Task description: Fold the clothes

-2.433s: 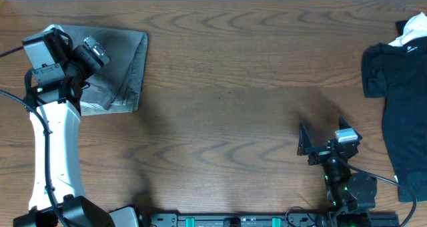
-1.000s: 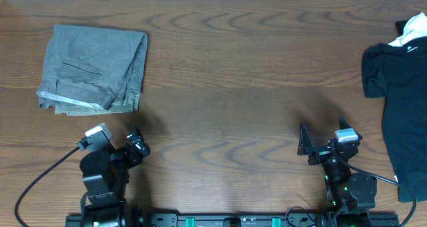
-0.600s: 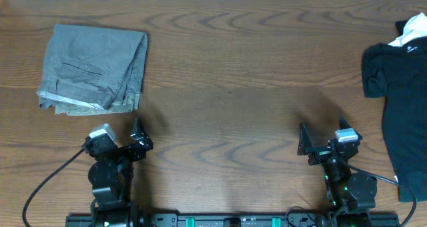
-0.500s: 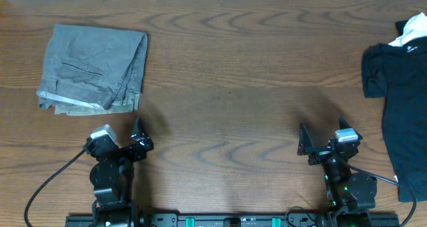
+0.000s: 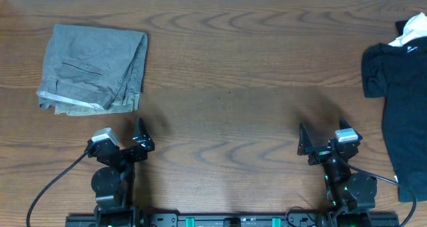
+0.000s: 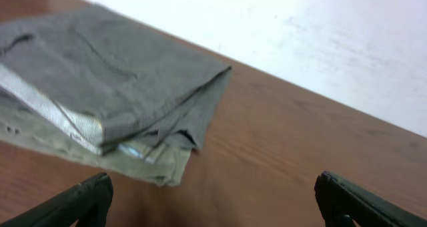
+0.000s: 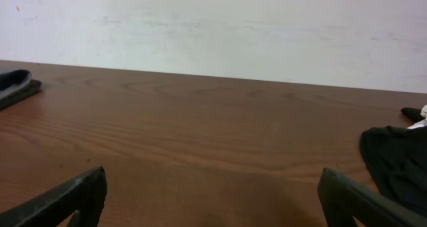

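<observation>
The grey clothes lie folded into a compact rectangle at the table's far left, seen up close in the left wrist view with layered edges facing me. My left gripper rests near the front edge, below and right of the clothes, not touching them. Its fingers stand wide apart with nothing between them, the gripper open. My right gripper sits at the front right, open and empty, over bare wood.
A black garment with a white label lies at the table's right edge, its edge showing in the right wrist view. A white wall runs behind the table's far edge.
The left arm has drawn back from the folded clothes to the front edge and settled slightly rightward. The right arm has stayed still.
</observation>
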Available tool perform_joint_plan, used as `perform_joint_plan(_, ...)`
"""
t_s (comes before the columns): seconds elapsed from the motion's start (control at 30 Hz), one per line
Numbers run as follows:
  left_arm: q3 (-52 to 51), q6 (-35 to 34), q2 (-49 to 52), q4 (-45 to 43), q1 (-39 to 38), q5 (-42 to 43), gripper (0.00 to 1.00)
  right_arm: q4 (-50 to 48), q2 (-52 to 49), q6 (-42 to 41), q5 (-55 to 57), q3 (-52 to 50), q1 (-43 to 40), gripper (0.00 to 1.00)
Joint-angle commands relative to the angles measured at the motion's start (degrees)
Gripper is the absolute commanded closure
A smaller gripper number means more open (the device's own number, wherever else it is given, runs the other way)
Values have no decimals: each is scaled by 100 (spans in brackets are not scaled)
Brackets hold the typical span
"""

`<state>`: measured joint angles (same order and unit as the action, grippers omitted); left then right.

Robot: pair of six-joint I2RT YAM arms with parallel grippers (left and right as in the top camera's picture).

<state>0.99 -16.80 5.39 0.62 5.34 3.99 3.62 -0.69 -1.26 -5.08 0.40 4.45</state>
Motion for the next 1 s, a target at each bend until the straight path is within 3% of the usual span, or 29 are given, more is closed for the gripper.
perform_joint_plan(0.0,-76,382,-293,7,-48,-61,2,24,39,22,57,-9,-4,1)
perform_joint_plan(0.4,-76,2317,-529,304,-680,-59,2,24,39,22,57,-9,-4,1)
perform_joint_plan(0.97,-76,2448,-516,306,-804,-61,2,24,37,22,57,-9,-4,1)
